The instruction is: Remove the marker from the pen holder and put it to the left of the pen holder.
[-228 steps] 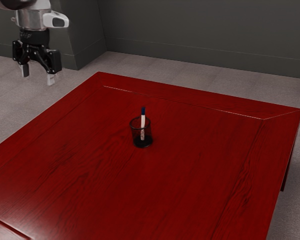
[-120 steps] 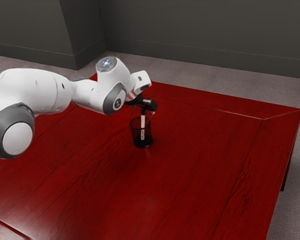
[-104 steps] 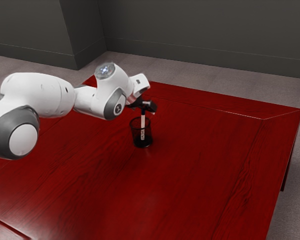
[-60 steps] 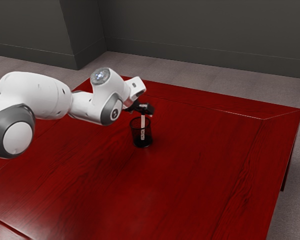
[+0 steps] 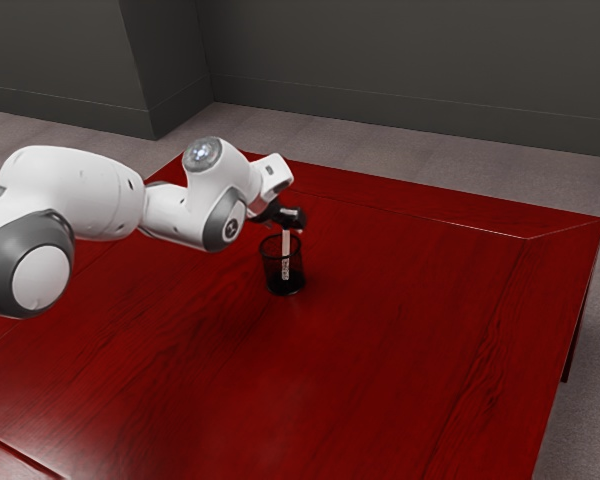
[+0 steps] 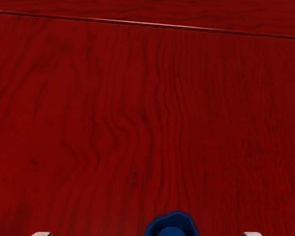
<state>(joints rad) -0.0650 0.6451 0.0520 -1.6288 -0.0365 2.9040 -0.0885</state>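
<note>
Your pincer is released with the marker between its tips, so centre, close evenly, then lift straight from the pen holder below.

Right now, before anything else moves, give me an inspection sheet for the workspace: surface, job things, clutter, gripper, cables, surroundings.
Surface: red wood-grain table, glossy.
Marker: white body and blue cap, standing in the pen holder.
Pen holder: dark, upright on the table.
Clutter: nothing seen.
Gripper: open, at the marker's capped end, the cap between its parted fingers and touching neither.
Cables: nothing seen.
Surroundings: grey floor and dark wall beyond the table.
</note>
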